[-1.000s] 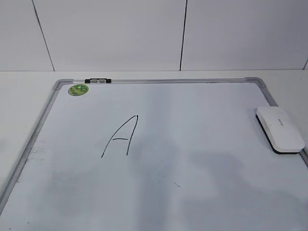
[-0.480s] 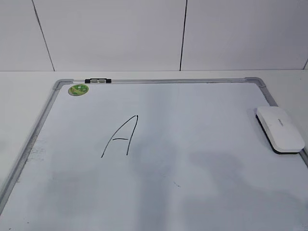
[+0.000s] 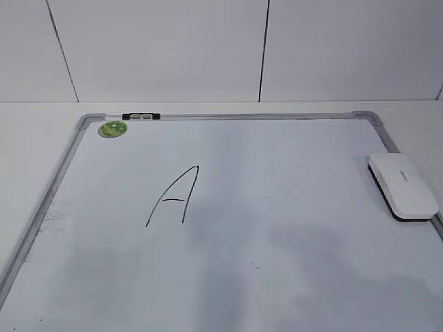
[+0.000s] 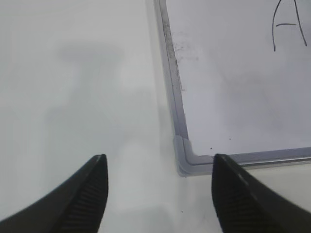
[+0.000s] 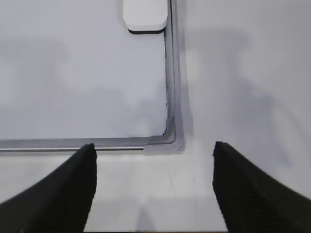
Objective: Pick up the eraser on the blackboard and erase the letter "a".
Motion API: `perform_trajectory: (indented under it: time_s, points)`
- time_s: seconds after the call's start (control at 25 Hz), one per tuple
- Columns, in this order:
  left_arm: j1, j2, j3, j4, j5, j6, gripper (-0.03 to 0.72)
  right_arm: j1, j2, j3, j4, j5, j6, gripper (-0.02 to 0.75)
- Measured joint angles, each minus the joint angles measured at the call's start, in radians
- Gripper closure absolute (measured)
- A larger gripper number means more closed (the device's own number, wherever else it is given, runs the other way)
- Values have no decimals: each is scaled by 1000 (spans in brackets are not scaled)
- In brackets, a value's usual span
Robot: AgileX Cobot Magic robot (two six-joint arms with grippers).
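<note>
Eraser (image 3: pixel 403 185) at blackboard (image 3: pixel 291 207) right edge, white table (image 3: pixel 34 138), white panelled wall (image 3: pixel 159 48), both end effectors spread, empty

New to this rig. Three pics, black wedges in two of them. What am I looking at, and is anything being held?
It is a two-arm robot at a table. One camera looks down at a slant from the front; the other two sit on the wrists, so the black wedges are each gripper's own fingers.

On the table lies a whiteboard with a grey frame, a round green sticker and a handwritten letter "A". A white eraser rests at its right edge.

The left gripper hangs above the board's near left corner, the right gripper above the near right corner, with the eraser farther ahead. Both are open and hold nothing. Neither arm shows in the front view.
</note>
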Motion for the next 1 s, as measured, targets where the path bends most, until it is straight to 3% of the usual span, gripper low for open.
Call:
perform_trajectory:
  time_s: [0.36, 1.0]
  points:
    - [1, -181, 0, 0, 4, 0, 191, 0, -195, 0, 0, 2, 0, 171]
    - [1, -221, 0, 0, 7, 0, 191, 0, -201, 0, -2, 4, 0, 171]
